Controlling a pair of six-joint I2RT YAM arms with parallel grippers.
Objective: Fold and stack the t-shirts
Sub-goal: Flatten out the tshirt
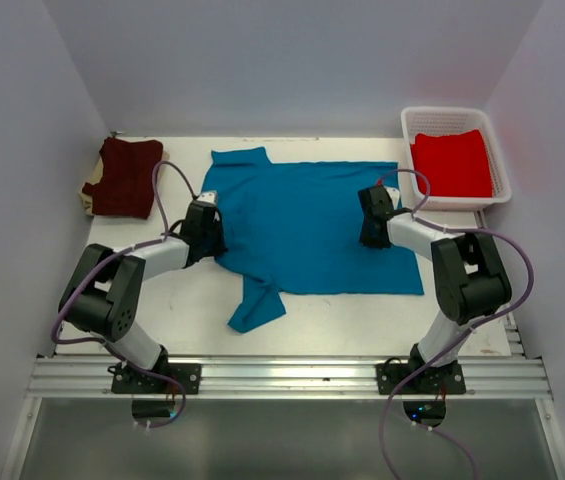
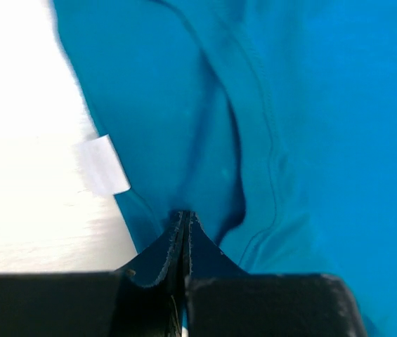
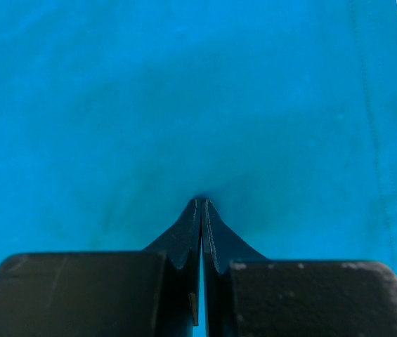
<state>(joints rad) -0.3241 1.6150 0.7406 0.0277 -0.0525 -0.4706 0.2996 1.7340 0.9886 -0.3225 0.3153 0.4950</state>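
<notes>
White mesh basket (image 1: 444,113), upper right of the top view: holds the folded red t-shirt (image 1: 452,165), nothing else visible inside. Maroon t-shirt (image 1: 127,178) lies folded at upper left on the table (image 1: 182,300). Teal-blue t-shirt (image 1: 307,225) is spread flat in the centre. Left gripper (image 2: 185,217) is pressed together, pinching cloth by the collar seam. Right gripper (image 3: 201,203) is pressed together, pinching the teal cloth near its right hem.

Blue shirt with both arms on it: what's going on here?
The blue shirt lies spread on the table, not yet folded. The left gripper is shut on its left edge and the right gripper on cloth near its right edge. A maroon shirt sits folded at far left; a red shirt lies in the white basket.
</notes>
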